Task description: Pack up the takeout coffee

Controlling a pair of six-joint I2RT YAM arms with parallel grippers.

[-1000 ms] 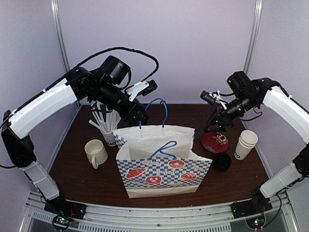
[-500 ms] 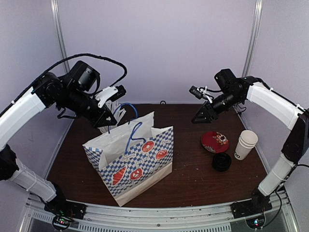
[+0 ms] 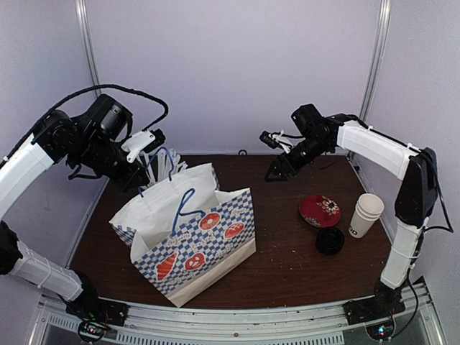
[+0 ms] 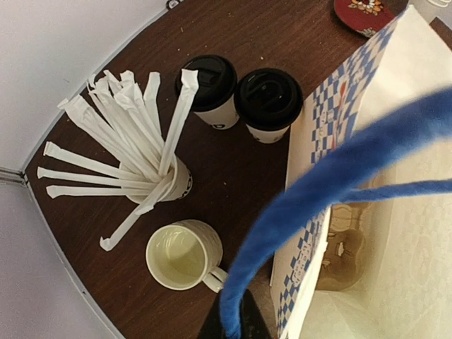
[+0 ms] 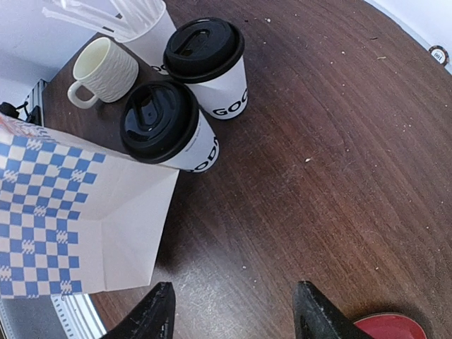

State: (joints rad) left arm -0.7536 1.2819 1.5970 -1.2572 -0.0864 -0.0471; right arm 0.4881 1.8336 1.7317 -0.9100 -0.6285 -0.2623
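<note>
1. Left pincer first: its jaws are pressed together on the blue handle of the paper bag, and the bag leans tilted beneath it, mouth open.
2. Under that pincer, just past the bag's checkered side, stand the first coffee cup and the second coffee cup. Both are upright on the surface, black lids on, just beside each other.
3. Farther from the bag on the same side are the straw cup and the cream mug, which is upright with its handle toward the bag.
4. My right pincer is spread and pinches nothing – it hangs over bare wood.
5. Ahead of it and to its left are the same two lidded cups, the nearer one tucked against the bag's edge.
6. By its right finger peeks the red saucer. From above, the stacked white cups and a loose black lid sit beyond that saucer – well apart from both pincers.
</note>
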